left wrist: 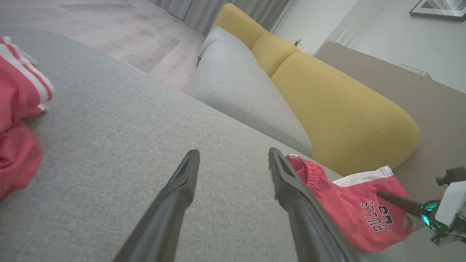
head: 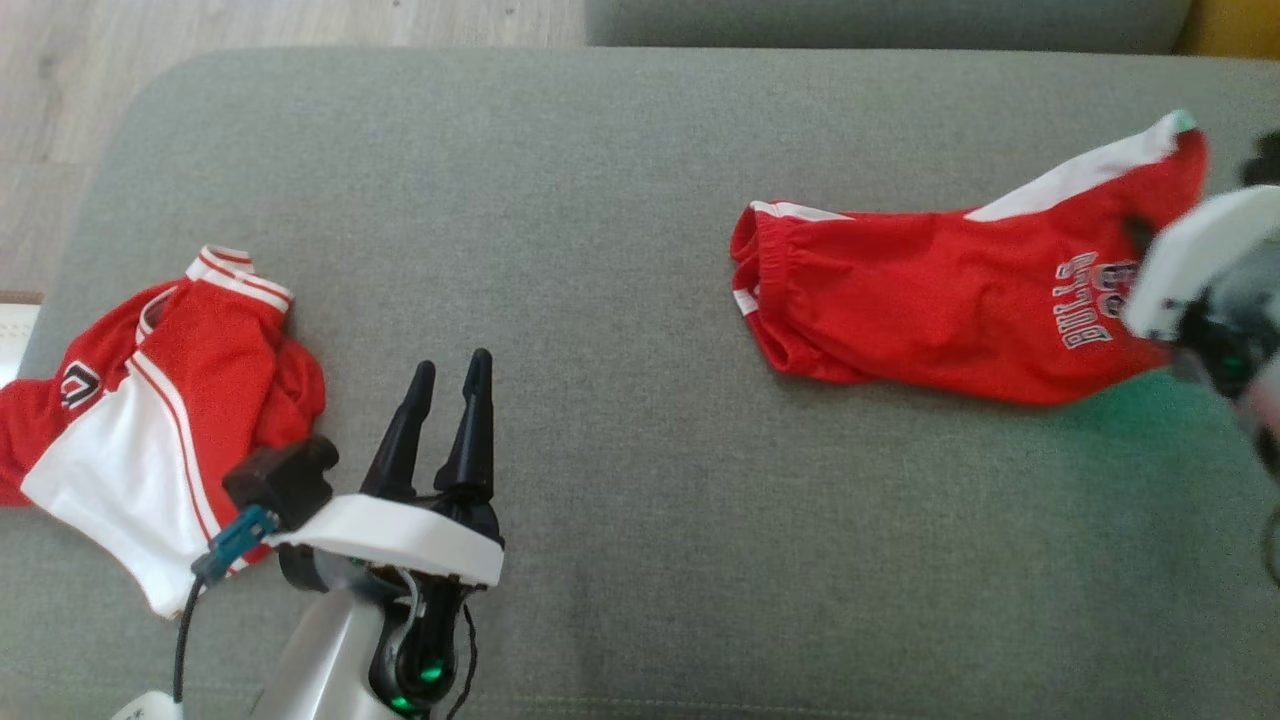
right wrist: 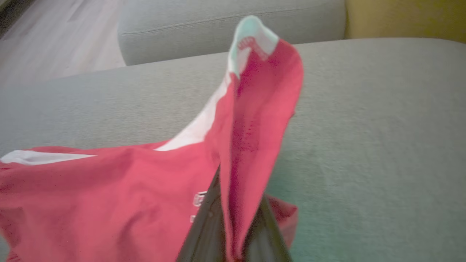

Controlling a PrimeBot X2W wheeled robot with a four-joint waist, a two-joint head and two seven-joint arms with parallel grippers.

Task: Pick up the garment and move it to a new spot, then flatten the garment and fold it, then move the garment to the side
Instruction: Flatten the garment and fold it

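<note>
Pick-up step: my right fingers (right wrist: 205,234) clamp the shorts (head: 930,300) near the right edge of the cushion (head: 600,300); left fingers (head: 472,420) apart. Next, likely: lift clear.

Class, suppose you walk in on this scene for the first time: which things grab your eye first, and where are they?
The red Bulls shorts on the right of the grey cushion stand out, one corner raised by the right gripper, shut on the cloth. A crumpled red-and-white garment lies at the cushion's left edge, beside the open left gripper. Beyond, bright yellow cushions glow in the left wrist view.
</note>
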